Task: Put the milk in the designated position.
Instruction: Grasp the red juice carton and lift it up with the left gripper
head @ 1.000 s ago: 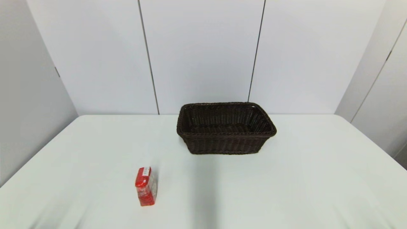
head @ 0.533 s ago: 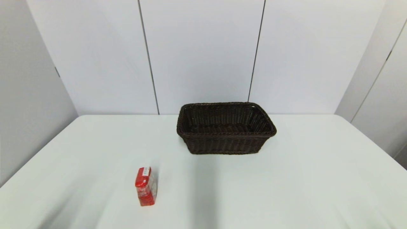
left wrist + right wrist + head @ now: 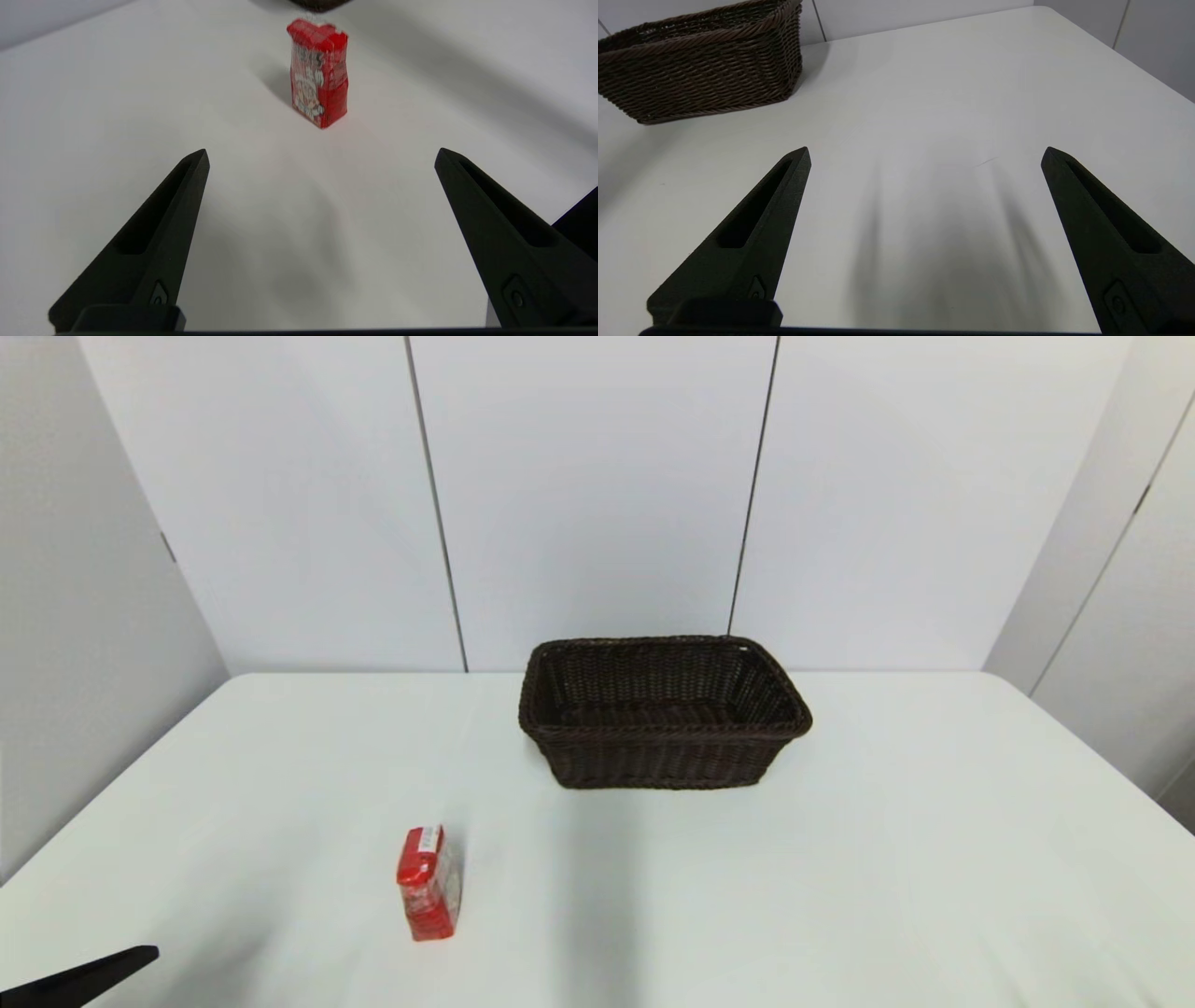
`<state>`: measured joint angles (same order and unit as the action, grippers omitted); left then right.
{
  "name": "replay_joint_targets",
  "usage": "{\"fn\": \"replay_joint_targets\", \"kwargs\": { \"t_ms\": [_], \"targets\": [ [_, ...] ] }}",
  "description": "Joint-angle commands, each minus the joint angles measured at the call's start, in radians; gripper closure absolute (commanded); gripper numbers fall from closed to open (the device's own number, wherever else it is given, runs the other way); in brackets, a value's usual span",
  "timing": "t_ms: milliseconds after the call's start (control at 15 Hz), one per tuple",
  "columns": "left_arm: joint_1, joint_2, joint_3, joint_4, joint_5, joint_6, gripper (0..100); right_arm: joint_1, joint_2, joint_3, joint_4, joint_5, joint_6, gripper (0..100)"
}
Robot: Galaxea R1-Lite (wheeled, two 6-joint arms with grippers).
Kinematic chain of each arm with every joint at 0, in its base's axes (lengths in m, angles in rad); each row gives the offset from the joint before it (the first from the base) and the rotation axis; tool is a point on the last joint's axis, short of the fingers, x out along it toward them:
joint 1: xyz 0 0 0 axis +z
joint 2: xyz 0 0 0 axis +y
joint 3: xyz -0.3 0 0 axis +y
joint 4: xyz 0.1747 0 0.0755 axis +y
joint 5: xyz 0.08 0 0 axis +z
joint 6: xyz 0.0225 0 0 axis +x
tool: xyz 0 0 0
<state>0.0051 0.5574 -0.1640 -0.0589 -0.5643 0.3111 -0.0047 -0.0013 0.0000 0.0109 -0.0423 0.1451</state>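
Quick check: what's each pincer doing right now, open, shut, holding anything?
Left pincer: open, empty, short of the milk, which stands on the table.
Right pincer: open, empty, over bare table near the basket.

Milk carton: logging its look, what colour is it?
The milk is red with whitish print, clearest in left wrist view.

This looks like a bare robot test cell or lab rather than a home: a plain white desk stands boxed in by blank pale grey wall panels with thin dark seams, furnished only with a dark wicker basket and one red milk carton.
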Motion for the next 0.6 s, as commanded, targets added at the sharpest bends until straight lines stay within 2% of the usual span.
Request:
{"fn": "replay_joint_targets", "kwargs": {
  "t_ms": [67, 267, 600],
  "targets": [
    [0.001, 0.156, -0.005, 0.005, -0.051, 0.046, 0, 0.000, 0.001, 0.000, 0.000, -0.001, 0.001, 0],
    [0.006, 0.271, -0.020, -0.001, -0.097, 0.092, 0, 0.000, 0.001, 0.000, 0.000, -0.001, 0.001, 0],
    [0.009, 0.492, -0.115, 0.007, -0.161, 0.253, 0, 0.000, 0.001, 0.000, 0.000, -0.001, 0.001, 0]
  ]
}}
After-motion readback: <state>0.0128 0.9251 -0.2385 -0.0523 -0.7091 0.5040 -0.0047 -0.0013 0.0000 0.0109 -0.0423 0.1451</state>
